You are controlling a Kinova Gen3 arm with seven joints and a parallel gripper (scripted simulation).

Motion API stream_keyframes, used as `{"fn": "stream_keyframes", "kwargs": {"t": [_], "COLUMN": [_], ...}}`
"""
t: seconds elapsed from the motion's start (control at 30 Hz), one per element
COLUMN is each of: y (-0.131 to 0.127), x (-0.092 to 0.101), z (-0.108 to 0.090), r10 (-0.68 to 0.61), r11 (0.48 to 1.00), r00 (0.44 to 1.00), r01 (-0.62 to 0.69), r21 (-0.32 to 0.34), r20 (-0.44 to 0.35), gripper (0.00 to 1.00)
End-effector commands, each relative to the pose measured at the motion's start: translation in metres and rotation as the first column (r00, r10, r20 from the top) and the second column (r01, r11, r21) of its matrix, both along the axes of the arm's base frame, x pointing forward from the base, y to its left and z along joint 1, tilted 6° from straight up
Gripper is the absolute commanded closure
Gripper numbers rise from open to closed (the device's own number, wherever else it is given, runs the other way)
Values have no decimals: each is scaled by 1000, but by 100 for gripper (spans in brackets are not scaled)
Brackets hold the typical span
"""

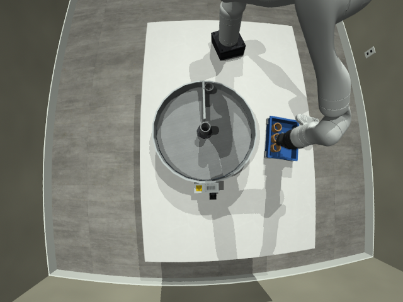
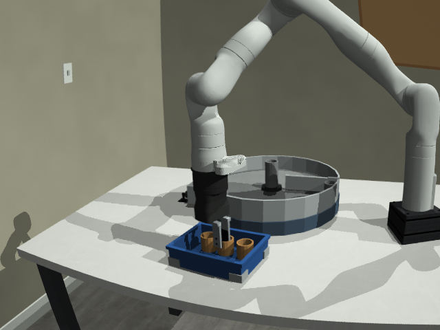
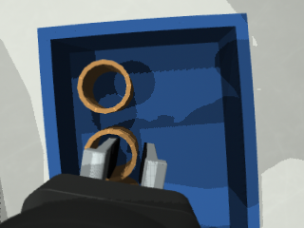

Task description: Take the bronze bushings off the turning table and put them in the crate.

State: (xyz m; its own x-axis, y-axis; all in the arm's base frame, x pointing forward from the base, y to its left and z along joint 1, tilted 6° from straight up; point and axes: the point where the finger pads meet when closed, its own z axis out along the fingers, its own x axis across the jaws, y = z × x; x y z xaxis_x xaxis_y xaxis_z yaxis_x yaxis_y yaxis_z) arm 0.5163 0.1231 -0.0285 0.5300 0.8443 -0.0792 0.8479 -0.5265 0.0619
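Note:
Three bronze bushings stand upright in the blue crate (image 1: 292, 155) (image 2: 205, 264) (image 3: 45, 95): an upper one (image 1: 274, 124) (image 2: 245, 250) (image 3: 89, 85), a middle one (image 2: 225, 249) (image 3: 135, 154) and a lower one (image 1: 272, 148) (image 2: 206, 245), mostly hidden by my gripper in the wrist view. My gripper (image 2: 223, 242) (image 3: 130, 154) points down over the crate, partly open, fingers beside and over the middle bushing, nothing between them. A grey steel bushing (image 1: 208, 90) (image 2: 329, 183) stands on the turning table (image 1: 182, 143) (image 2: 284, 212) near its rim, beside the divider. No bronze bushing shows there.
The turning table has a raised rim, a tall centre post (image 1: 204, 131) (image 2: 271, 174) and a straight divider (image 1: 204, 104) (image 2: 302, 183). The crate has raised walls and stands to the table's right in the top view. The arm's black base (image 1: 227, 50) (image 2: 408, 221) stands behind.

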Motion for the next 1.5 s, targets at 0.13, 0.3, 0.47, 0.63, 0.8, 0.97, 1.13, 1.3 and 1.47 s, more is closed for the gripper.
{"fn": "stream_keyframes", "kwargs": {"t": [0.13,0.3,0.47,0.63,0.8,0.97,1.13,1.3,1.47], "y": [1,1,1,1,1,1,1,1,1], "x": [2,2,2,2,2,2,2,2,2], "z": [3,3,8,9,9,11,15,15,15], "r10": [0,0,0,0,0,0,0,0,0], "r11": [1000,1000,1000,1000,1000,1000,1000,1000,1000], "r00": [1000,1000,1000,1000,1000,1000,1000,1000,1000], "r01": [0,0,0,0,0,0,0,0,0], "r21": [1,1,1,1,1,1,1,1,1], "r20": [6,6,6,6,6,6,6,6,6], "gripper": [53,53,53,53,53,53,53,53,53]}}
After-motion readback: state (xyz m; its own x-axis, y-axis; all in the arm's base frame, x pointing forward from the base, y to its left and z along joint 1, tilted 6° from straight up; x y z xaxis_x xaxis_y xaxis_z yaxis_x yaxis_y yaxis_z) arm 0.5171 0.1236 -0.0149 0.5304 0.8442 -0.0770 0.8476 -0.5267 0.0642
